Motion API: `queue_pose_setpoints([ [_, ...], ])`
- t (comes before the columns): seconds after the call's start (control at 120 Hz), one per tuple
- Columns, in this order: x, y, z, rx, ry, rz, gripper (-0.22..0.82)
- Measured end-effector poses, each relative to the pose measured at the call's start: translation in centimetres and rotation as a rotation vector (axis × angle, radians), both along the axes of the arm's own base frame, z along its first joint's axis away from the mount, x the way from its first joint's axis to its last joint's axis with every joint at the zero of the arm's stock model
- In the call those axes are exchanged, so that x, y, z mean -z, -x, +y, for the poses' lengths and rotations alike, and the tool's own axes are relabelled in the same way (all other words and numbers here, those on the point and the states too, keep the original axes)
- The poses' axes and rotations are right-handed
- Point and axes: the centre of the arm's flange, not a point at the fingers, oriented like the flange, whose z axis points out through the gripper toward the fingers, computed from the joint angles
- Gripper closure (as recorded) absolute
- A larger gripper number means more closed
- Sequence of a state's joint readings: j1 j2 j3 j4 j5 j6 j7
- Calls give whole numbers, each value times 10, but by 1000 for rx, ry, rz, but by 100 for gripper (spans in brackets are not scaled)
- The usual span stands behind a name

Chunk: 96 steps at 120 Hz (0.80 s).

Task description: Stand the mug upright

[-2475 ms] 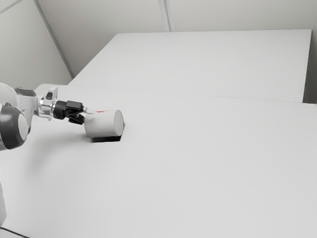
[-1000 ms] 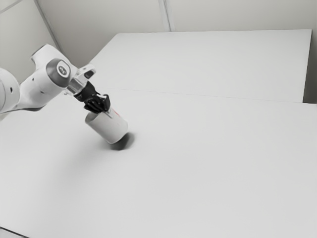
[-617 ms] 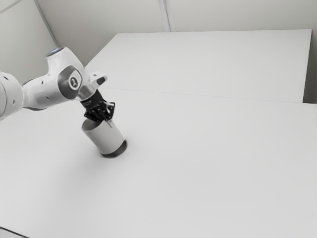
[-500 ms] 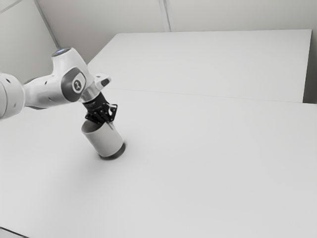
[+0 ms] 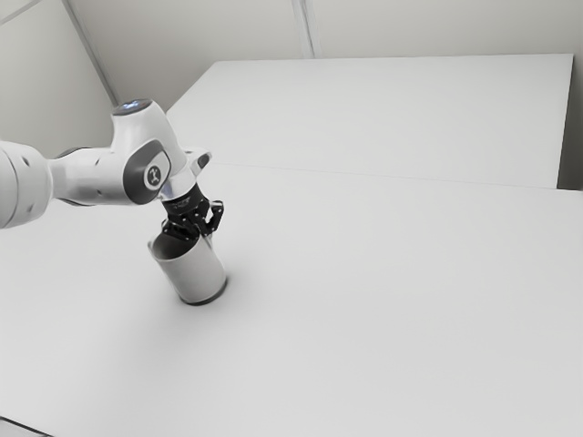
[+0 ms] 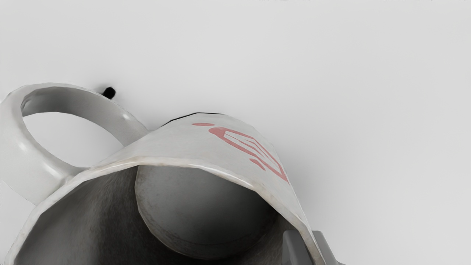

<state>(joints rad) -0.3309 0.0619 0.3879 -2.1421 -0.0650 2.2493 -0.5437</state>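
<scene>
The claw (image 5: 206, 240) points down and grips the wall of the mug (image 5: 194, 275) at its rim, one of its fingers (image 6: 293, 247) inside the mouth and the other outside. The mug leans, mouth toward the exterior view's left, its base low at the counter (image 5: 383, 309); whether it touches is unclear. The handle (image 6: 14, 136) juts from the side, near the red print (image 6: 270, 156) on the outer wall.
</scene>
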Motion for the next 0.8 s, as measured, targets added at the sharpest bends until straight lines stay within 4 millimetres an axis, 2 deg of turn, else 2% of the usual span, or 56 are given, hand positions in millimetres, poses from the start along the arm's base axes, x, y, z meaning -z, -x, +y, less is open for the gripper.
queue_pose_setpoints([
  [0.133,3,-1,-4,-56,-7,6,79],
  [0.308,3,-1,-4,-99,-27,10,40],
  [0.45,-3,-2,-2,-133,-28,6,20],
  [0.633,-25,-4,-1,-158,-20,-2,9],
  [0.8,-69,-12,2,-156,-11,-36,4],
])
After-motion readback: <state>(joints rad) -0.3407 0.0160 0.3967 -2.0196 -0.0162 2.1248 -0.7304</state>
